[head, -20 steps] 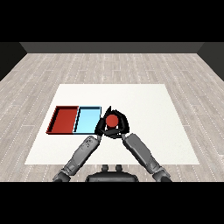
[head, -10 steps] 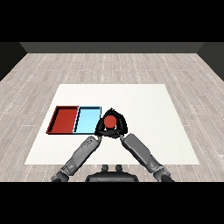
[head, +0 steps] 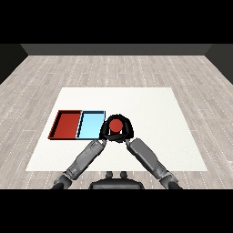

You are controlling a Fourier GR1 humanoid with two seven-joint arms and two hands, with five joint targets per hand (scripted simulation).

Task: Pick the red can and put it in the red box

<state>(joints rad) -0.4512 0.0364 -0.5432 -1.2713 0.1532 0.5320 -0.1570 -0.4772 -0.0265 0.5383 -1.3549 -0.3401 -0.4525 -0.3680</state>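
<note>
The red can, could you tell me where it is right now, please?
In the head view the red can sits near the table's middle, just right of the light blue tray, with the right hand curled round it and the left hand beside it.

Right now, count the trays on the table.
2. The red tray lies at the left; the blue tray lies beside it on its right, next to the hands. None seems hidden.
</note>
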